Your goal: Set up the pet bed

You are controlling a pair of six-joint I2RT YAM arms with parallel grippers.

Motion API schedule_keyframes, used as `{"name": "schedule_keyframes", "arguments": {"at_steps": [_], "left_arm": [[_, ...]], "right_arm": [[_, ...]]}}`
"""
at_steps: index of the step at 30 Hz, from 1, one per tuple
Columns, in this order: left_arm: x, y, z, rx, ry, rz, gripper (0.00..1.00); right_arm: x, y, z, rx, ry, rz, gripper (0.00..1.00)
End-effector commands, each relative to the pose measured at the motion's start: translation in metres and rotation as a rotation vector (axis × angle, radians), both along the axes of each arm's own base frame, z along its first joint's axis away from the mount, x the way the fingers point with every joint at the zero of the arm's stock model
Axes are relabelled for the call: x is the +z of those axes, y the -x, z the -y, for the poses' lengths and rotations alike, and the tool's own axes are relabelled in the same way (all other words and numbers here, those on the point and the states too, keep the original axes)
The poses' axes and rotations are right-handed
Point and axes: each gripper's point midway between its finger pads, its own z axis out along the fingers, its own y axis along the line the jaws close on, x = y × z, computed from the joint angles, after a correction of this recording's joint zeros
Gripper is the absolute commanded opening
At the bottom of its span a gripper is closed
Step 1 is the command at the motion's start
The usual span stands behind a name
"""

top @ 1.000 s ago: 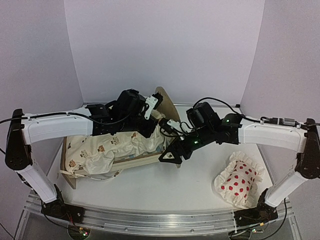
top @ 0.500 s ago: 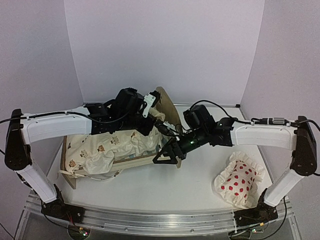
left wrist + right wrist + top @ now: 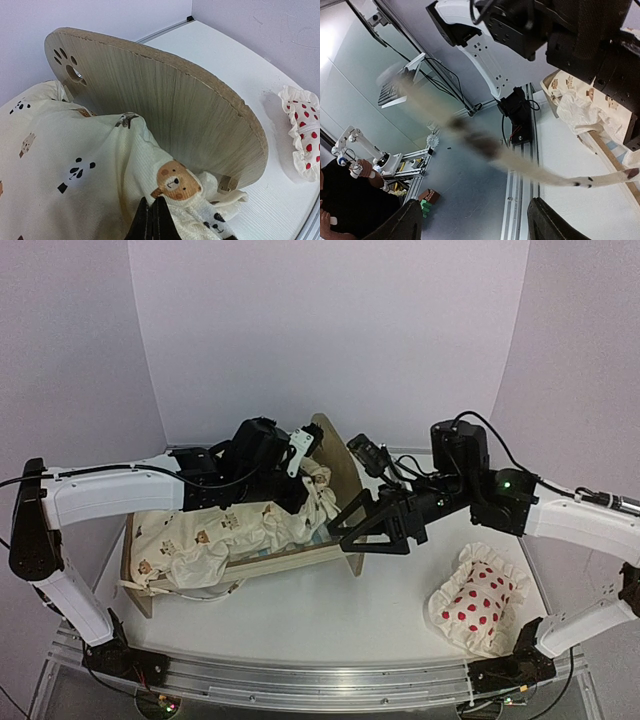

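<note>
hard to see here: in the top view the left gripper [image 3: 303, 483] is mostly buried under its own wrist and the bunched-up cushion [image 3: 200, 540], so the wrist camera tells you more. the cushion covers nearly the whole inside of the pet bed [image 3: 290, 558]; only a thin bit of blue and white stripes peeks out near the right end. the right wrist view is tilted and messy. a pale tan strip [image 3: 530, 167] smears across the middle of it, too blurred for me to tell what it is, and the bed only shows as a cut-off corner at the right edge.

fingers: in the left wrist view the left gripper's tips are pressed tight together at the bottom centre, pinching a fold of the cream cushion cloth just below a little bear print. the tall end board [image 3: 190, 110] with the paw cutout stands right behind that fold.

the right gripper [image 3: 352, 530] is spread wide. its two fingers [image 3: 402, 225] sit far apart in the bottom corners of its own view with nothing clamped between them. the blurred strip passes above them, and i can't tell if it touches. from the top it hangs just beside the bed's right end.

the bed sits left of centre on the white table [image 3: 330, 625], its long side running left to right. the red-dotted pillow [image 3: 478, 602] lies well apart at the lower right.
</note>
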Motion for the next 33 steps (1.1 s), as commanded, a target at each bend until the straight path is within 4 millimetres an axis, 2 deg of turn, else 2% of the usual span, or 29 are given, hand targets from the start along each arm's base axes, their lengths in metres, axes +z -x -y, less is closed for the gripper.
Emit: {"name": "schedule_keyframes", "arguments": {"at_steps": [1,4,7,10,13,15,18,23,27,29,33], "left_arm": [[0.021,-0.002,0.003,-0.006,0.072,0.031,0.00],[0.015,0.004,0.008,-0.049,0.066,0.005,0.00],[0.011,0.008,0.013,-0.080,0.063,-0.011,0.00],[0.008,0.011,0.020,-0.103,0.056,-0.020,0.00],[0.006,0.014,0.029,-0.119,0.052,-0.022,0.02],[0.004,0.015,0.033,-0.123,0.045,-0.019,0.04],[-0.004,0.015,0.037,-0.102,0.007,-0.014,0.10],[-0.009,0.009,0.030,-0.036,-0.026,0.011,0.14],[-0.003,0.002,0.022,0.023,-0.017,0.040,0.14],[0.003,-0.002,0.018,0.058,-0.005,0.064,0.14],[0.004,-0.008,0.016,0.084,-0.026,0.083,0.11]], "right_arm": [[-0.013,-0.001,0.021,-0.099,0.072,0.102,0.77],[-0.043,-0.031,0.034,-0.287,0.211,0.203,0.80],[-0.061,-0.063,0.048,-0.474,0.313,0.263,0.81],[-0.074,-0.081,0.055,-0.579,0.379,0.275,0.81],[-0.099,-0.094,0.059,-0.626,0.474,0.281,0.80],[-0.116,-0.109,0.066,-0.697,0.548,0.301,0.78],[-0.129,-0.138,0.081,-0.858,0.645,0.352,0.78],[-0.117,-0.170,0.081,-1.012,0.646,0.403,0.75],[-0.101,-0.192,0.080,-1.125,0.605,0.446,0.68],[-0.098,-0.199,0.075,-1.140,0.588,0.460,0.65],[-0.102,-0.199,0.057,-1.087,0.567,0.436,0.64]]}}
